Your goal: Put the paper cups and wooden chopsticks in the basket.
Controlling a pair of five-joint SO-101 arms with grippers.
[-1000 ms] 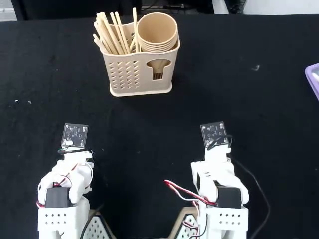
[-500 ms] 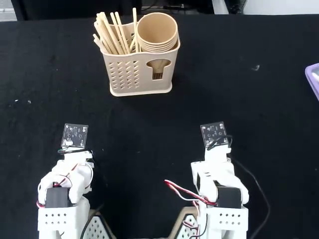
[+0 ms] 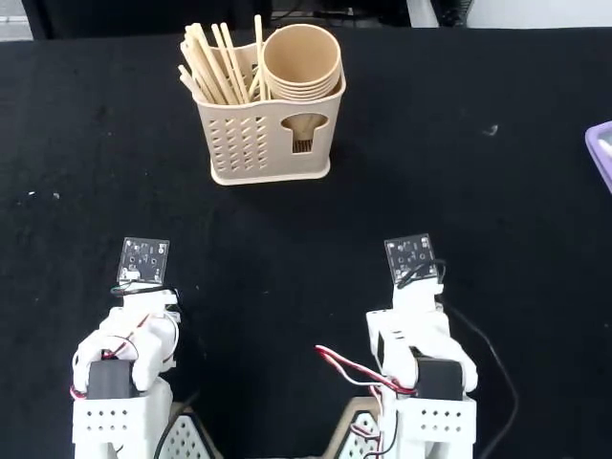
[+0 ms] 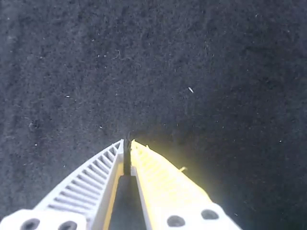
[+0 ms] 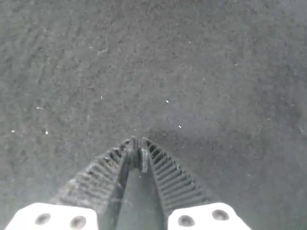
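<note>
Nothing has moved since a second ago: my left gripper (image 4: 127, 143) and right gripper (image 5: 137, 144) sit pinched together above the black table (image 3: 497, 249), with the paper cups (image 3: 302, 59) and wooden chopsticks (image 3: 215, 63) standing in the basket (image 3: 251, 145).

The high view looks steeply down from above on the whole black table (image 3: 497, 220), with the basket (image 3: 268, 143) toward its far side. Each wrist view sits close over the table, facing down past the left gripper (image 4: 127, 146) or right gripper (image 5: 136, 146). All three views share bare table well short of the basket.
</note>
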